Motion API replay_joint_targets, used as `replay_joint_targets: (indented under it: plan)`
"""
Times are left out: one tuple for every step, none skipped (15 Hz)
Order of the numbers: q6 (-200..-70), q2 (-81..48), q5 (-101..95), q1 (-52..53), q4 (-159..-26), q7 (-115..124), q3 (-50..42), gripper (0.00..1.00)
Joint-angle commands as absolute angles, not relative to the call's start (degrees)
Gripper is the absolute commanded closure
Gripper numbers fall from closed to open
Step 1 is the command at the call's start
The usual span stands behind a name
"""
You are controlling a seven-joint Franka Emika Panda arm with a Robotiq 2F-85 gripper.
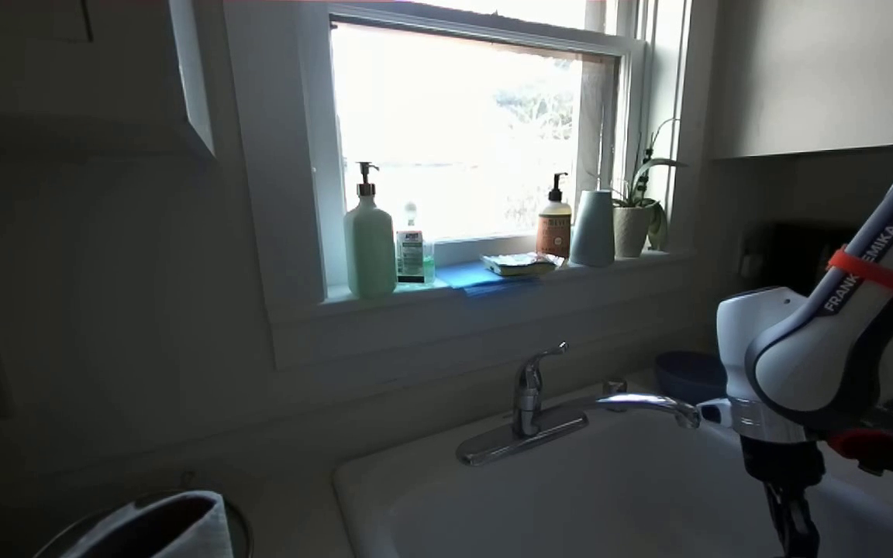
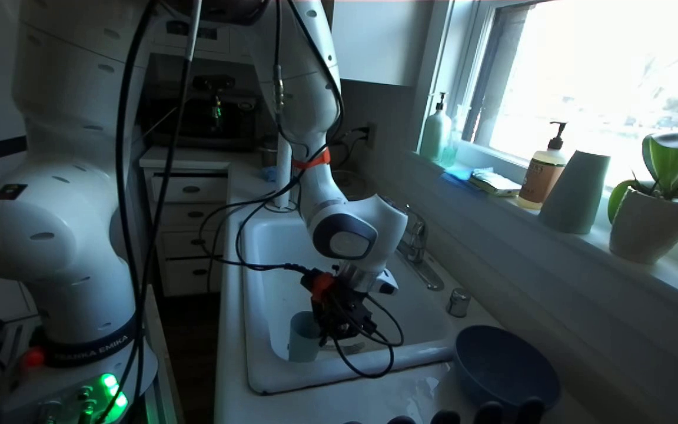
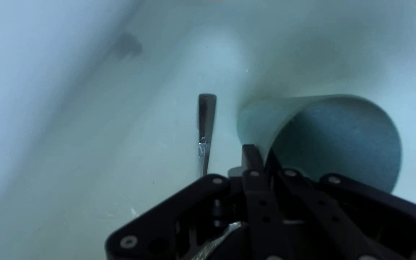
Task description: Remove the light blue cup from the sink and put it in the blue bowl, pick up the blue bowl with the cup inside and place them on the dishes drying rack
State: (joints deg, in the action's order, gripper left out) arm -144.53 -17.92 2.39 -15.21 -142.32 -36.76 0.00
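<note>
The light blue cup (image 2: 302,338) is in the white sink (image 2: 265,282), by its near wall in this exterior view. In the wrist view its open mouth (image 3: 338,141) faces the camera. My gripper (image 3: 262,157) pinches the cup's rim, with one finger inside and one outside the wall. I cannot tell whether the cup's base touches the sink floor. The gripper (image 1: 794,519) points down into the sink in an exterior view, its tips cut off. The blue bowl (image 2: 504,365) stands on the counter beside the sink, also in an exterior view (image 1: 691,376). Dark prong tips of the drying rack (image 2: 445,417) show.
A cutlery handle (image 3: 207,119) lies on the sink floor. The chrome faucet (image 1: 632,401) reaches over the sink close to the arm. Bottles, an upturned pale tumbler (image 2: 574,191) and a potted plant (image 2: 651,221) stand on the windowsill. Cables (image 2: 386,353) hang around the wrist.
</note>
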Motion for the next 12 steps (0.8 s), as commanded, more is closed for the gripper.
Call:
replay_joint_targets:
  plan:
    - [-138.7,-12.1,3.5,-15.6,-141.7,-38.7,-0.4,0.99]
    - [-137.0,-9.2,3.2,-15.3,-142.0,-38.5,-0.7,0.99]
    - [-135.5,-7.0,2.8,-14.9,-142.0,-38.0,-1.2,0.99]
    - [-134.4,-4.6,2.2,-14.3,-142.2,-37.1,-1.9,0.99]
    - [-132.0,-1.4,1.9,-13.9,-142.2,-36.6,-2.4,0.99]
    - [-129.9,1.3,1.6,-13.5,-142.0,-36.4,-3.1,0.99]
    - [-127.6,3.9,1.5,-13.2,-141.2,-36.1,-3.8,0.99]
    - [-125.7,6.4,1.5,-12.9,-140.7,-35.7,-4.6,0.99]
    - [-123.6,8.7,1.5,-12.7,-139.6,-35.1,-5.4,0.99]
    - [-121.4,10.5,1.3,-12.6,-138.0,-34.5,-6.4,0.99]
    - [-120.3,12.1,1.1,-12.5,-136.9,-33.1,-7.2,0.99]
    - [-123.7,8.1,1.7,-11.4,-138.1,-35.2,-7.4,0.99]
